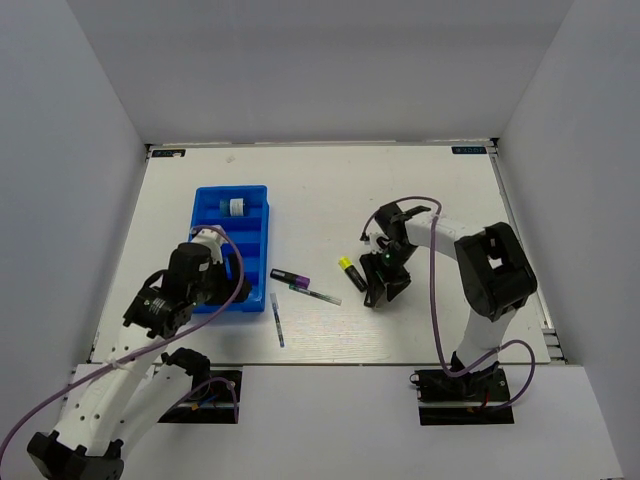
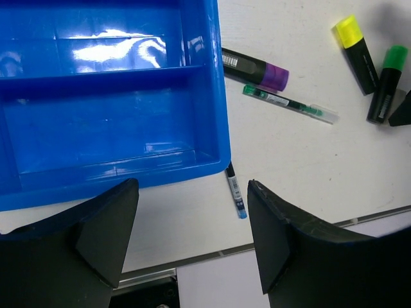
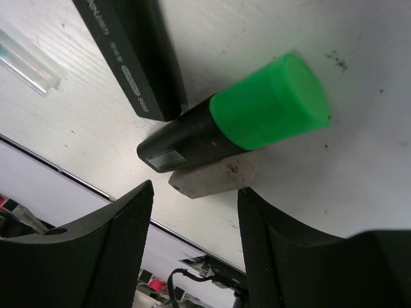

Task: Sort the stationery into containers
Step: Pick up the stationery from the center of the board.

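Note:
The blue tray [image 1: 258,215] lies left of centre, with a small blue-white pot [image 1: 237,207] in a far compartment. My left gripper [image 1: 203,285] hovers open and empty over the tray's near end [image 2: 128,96]. Right of the tray lie a purple-tipped marker [image 2: 257,68], a green pen [image 2: 289,104] and a blue pen [image 2: 236,190]. The yellow-capped highlighter [image 1: 351,272] and the green-capped highlighter [image 3: 244,128] lie side by side. A pale eraser [image 3: 212,179] touches the green one. My right gripper [image 3: 192,244] is open, low over the table, its fingers either side of the eraser.
White walls enclose the table on three sides. The table's near edge with a metal strip [image 2: 192,260] shows just below the left fingers. The right arm's purple cable [image 1: 434,290] loops beside its base.

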You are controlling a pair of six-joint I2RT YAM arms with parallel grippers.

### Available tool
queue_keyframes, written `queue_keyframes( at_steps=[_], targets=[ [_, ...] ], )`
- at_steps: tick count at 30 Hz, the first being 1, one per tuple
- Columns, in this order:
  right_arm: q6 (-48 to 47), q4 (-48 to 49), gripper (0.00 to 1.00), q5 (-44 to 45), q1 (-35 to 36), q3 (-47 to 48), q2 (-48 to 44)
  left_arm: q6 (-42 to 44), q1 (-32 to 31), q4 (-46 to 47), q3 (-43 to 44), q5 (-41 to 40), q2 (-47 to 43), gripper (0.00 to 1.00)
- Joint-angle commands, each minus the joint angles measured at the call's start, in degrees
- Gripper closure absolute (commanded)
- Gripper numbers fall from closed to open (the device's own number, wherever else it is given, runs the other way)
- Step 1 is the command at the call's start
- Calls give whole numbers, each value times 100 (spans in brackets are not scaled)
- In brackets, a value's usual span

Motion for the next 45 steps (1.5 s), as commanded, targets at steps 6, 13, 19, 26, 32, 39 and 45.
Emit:
queue_keyframes(
  at_steps=[6,13,19,26,32,39,45],
  targets=[
    [384,753,41,1128,340,-200,217,-71,-9,-227,-16,95,-321,21],
    [129,1070,43,1902,692,-631,93,-53,-9,-420,-7,42,-532,21],
    [-47,1395,43,2763,868,-772,67,-27,-9,-464,28,51,-664,21],
    [-47,1334,44,3186,974,-798,181,-36,0,-613,72,69,-830,20],
    [-56,1378,50,3379,1009,-781,164,-71,-9,-596,45,95,-918,20],
    [-64,1440,65,3309,939,-737,164,-97,0,-631,115,95,-936,20],
    [-284,1466,93,3326,939,-772,-204,-80,-18,-614,159,288,-927,21]
  ],
)
